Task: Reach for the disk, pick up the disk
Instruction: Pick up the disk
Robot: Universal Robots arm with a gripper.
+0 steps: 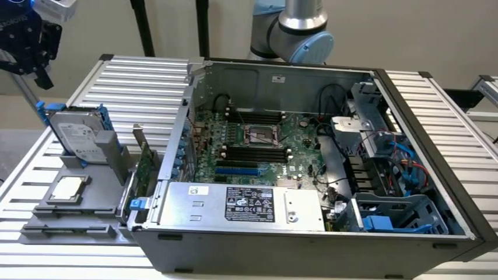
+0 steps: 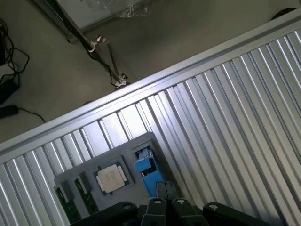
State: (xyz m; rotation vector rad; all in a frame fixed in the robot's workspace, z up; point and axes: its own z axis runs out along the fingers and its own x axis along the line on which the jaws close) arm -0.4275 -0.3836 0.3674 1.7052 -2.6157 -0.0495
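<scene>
My gripper [image 2: 163, 187]: fingers pressed together, empty, poised above the grey tray [image 1: 46, 230]. The disk [image 1: 78, 137]: upright on edge in that tray, beside the chip [image 1: 67, 188], at the exterior view's left of the computer case [image 1: 311, 251].

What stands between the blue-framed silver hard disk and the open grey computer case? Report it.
Exterior view: a green circuit card stands on edge between the blue-framed silver hard disk and the open grey computer case.

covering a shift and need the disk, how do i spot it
Find the open computer case; a grey tray sits beside it on the exterior view's left. The disk stands upright there, blue-framed with a white label, unlike the flat square chip.
</scene>
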